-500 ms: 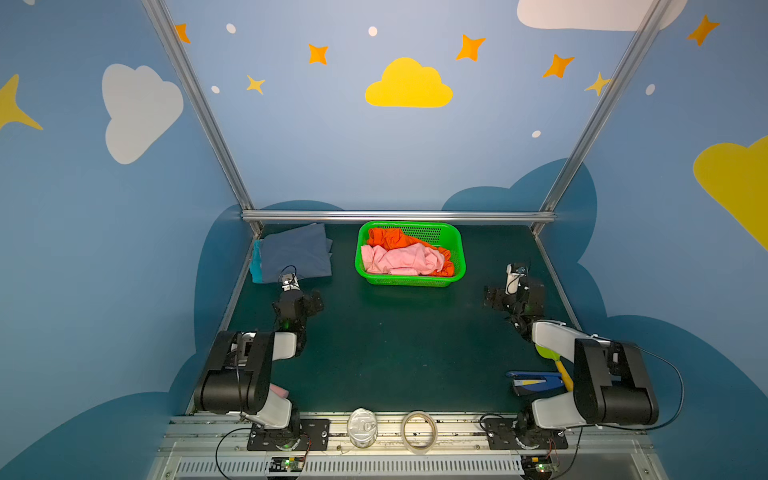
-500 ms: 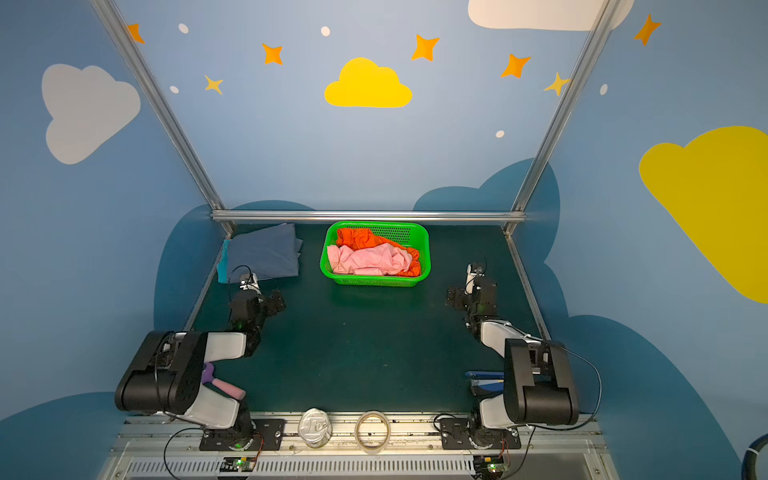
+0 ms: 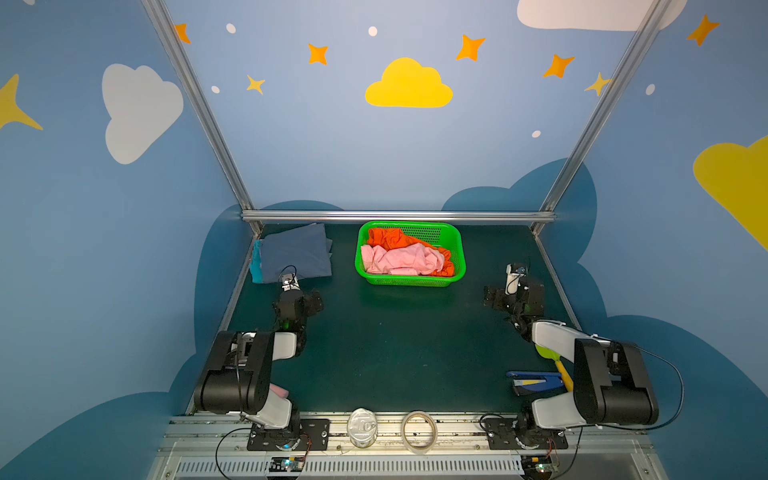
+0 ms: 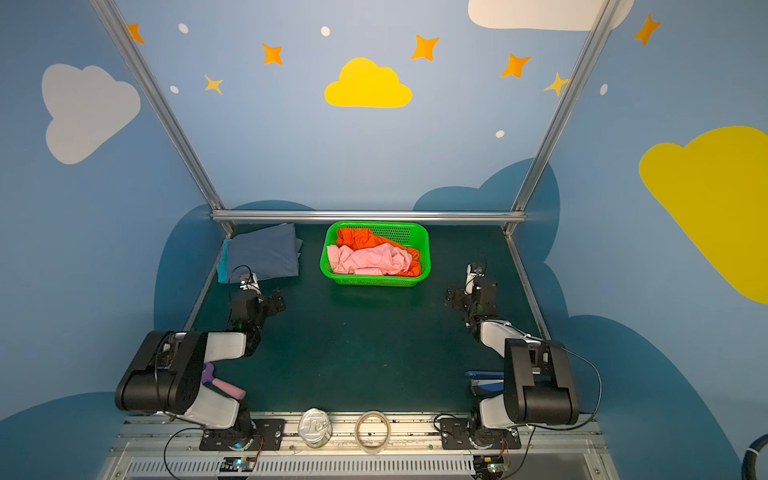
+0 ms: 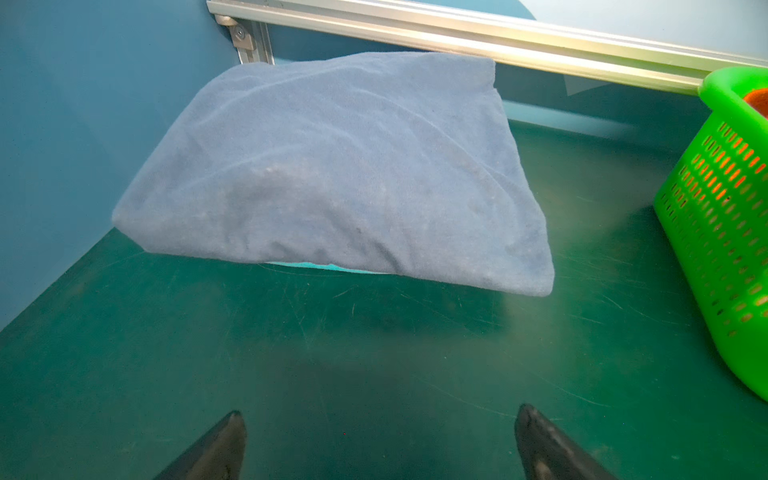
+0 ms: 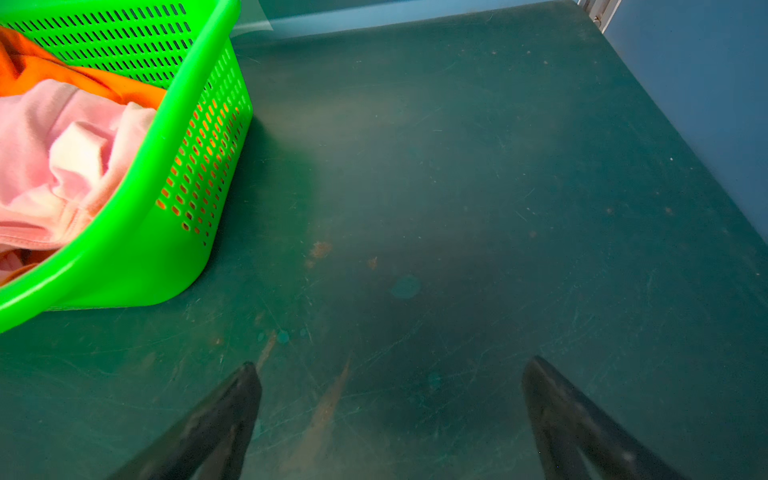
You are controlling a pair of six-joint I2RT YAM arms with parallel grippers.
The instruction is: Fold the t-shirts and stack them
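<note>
Basket point(image 3: 409, 281), back-centre of tabletop point(image 3: 395, 353): pink tee point(image 3: 399, 259) crumpled atop orange tee point(image 3: 386, 237), both unfolded. Back-left corner: slate-blue tee point(image 3: 297, 253) folded, lying on teal tee point(image 3: 255, 262). L hand point(image 5: 381, 410) & R hand point(image 6: 392, 362): jaws spread wide, nothing held, over bare tabletop; L near slate-blue tee, R near basket.
</note>
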